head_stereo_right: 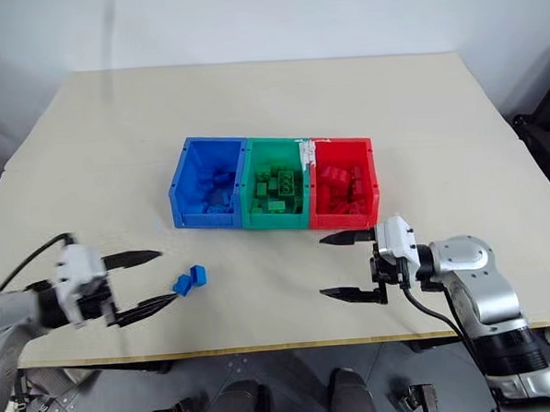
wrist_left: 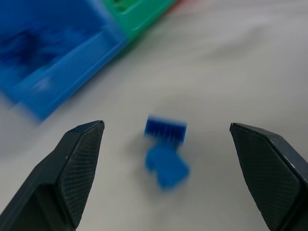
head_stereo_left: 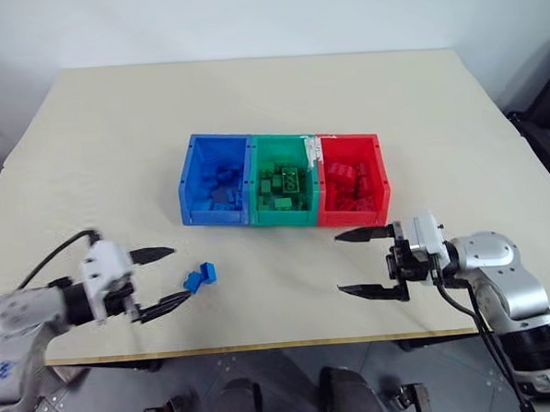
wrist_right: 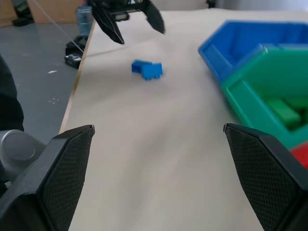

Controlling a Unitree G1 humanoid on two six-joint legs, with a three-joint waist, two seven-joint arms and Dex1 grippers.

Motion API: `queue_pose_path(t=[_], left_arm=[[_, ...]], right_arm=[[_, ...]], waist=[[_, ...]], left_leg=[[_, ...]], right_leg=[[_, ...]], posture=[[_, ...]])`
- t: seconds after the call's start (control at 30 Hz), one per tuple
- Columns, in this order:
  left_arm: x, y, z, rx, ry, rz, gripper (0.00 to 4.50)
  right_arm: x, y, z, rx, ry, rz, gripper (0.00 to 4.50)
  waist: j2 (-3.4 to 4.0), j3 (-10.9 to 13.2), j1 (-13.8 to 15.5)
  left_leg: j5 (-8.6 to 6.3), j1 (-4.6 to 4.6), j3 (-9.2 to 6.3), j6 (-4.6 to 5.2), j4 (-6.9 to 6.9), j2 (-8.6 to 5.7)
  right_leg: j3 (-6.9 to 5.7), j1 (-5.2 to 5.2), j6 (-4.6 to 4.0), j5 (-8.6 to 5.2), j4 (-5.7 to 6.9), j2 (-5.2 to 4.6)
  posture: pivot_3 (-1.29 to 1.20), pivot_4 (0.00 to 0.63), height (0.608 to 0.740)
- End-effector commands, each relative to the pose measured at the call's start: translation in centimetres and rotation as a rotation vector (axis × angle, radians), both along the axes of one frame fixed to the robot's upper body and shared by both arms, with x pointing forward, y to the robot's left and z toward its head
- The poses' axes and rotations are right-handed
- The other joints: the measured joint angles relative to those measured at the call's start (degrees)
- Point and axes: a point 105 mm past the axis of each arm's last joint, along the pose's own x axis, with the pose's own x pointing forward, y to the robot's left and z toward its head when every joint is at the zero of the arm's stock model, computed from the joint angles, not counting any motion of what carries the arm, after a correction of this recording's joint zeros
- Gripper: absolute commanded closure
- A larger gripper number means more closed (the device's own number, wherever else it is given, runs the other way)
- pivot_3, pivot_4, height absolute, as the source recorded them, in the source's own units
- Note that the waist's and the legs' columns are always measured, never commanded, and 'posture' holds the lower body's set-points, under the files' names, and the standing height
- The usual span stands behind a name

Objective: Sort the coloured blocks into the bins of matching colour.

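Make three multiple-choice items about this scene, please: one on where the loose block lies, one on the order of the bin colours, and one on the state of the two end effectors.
1. Where does the blue block lie?
A. In the red bin
B. On the table, just ahead of the left end effector
C. Between the fingers of the right end effector

2. From the robot's left to its right, the bins run:
A. Blue, green, red
B. Red, blue, green
C. Green, red, blue

3. What is the state of the end effectors?
A. Both shut on blocks
B. Left shut, right open
C. Both open, holding nothing

Answers:
1 B: the block rests on the table near the left end effector.
2 A: blue bin, green bin, red bin.
3 C: the fingers of the left and of the right end effector stand wide apart with nothing between them.
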Motion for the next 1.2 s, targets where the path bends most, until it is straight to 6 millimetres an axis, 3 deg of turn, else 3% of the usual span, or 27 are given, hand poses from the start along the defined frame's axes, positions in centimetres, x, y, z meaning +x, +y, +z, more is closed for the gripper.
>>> queue_pose_path(t=[0.03, 0.2, 0.3, 0.57, 0.73, 0.83, 1.2], left_arm=[[1.0, 0.3, -1.3, 0.132, 0.06, -0.025, 0.05], [2.2, 0.6, -1.3, 0.209, 0.096, -0.053, 0.05], [1.9, 0.3, -1.6, 0.226, 0.116, -0.089, 0.65], [2.6, -0.5, -2.0, 0.198, 0.104, -0.115, 2.87], [2.6, -0.4, -2.0, 0.174, 0.095, -0.105, 2.87], [3.1, -0.9, -1.0, 0.091, 0.048, -0.083, 2.87], [4.3, -1.1, 5.7, -0.244, -0.136, 0.004, 2.87]], right_arm=[[-0.4, -0.4, 1.1, -0.003, -0.047, -0.011, 0.0], [-1.3, -0.6, 0.9, 0.001, -0.041, -0.037, 0.0], [-1.5, -0.6, 0.8, 0.001, -0.038, -0.045, 0.0], [-1.5, -0.6, 0.9, 0.007, -0.044, -0.072, 0.0], [-1.4, -0.8, 0.8, 0.004, -0.041, -0.088, 0.0], [-1.4, -1.1, 0.7, 0.006, -0.04, -0.114, 0.0], [-1.8, -2.9, 1.6, 0.115, -0.03, -0.309, 0.0]], waist=[[0.0, 0.0, -0.4], [0.0, 0.0, -0.2], [0.0, 0.0, -0.2], [0.0, 0.0, 0.0], [0.0, 0.0, 0.0], [0.0, 0.0, 0.1], [0.0, 0.0, 0.1]], left_leg=[[0.01, 0.02, 0.05, -0.01, -0.01, 0.02], [0.01, -0.01, 0.11, -0.01, -0.03, 0.05], [0.0, 0.0, 0.14, 0.01, -0.02, 0.03], [-0.01, -0.01, 0.11, 0.02, 0.05, 0.03], [0.0, -0.01, 0.11, 0.02, 0.05, 0.03], [-0.01, -0.01, 0.1, 0.02, 0.06, 0.02], [0.0, -0.01, 0.07, 0.01, 0.09, 0.03]], right_leg=[[0.01, -0.02, 0.0, 0.0, 0.0, 0.02], [0.03, -0.08, -0.01, -0.01, 0.04, 0.05], [0.07, -0.08, -0.01, -0.01, 0.03, 0.02], [0.06, -0.06, -0.01, -0.01, 0.07, 0.02], [0.07, -0.06, -0.01, -0.01, 0.08, 0.02], [0.07, -0.05, -0.01, -0.01, 0.09, 0.01], [0.06, -0.03, 0.0, 0.0, 0.11, -0.01]], posture=[[0.0, 0.15, 0.74], [0.0, 0.15, 0.74], [0.0, 0.15, 0.74], [0.0, 0.15, 0.74], [0.0, 0.15, 0.74], [0.0, 0.15, 0.74], [0.0, 0.15, 0.74]])
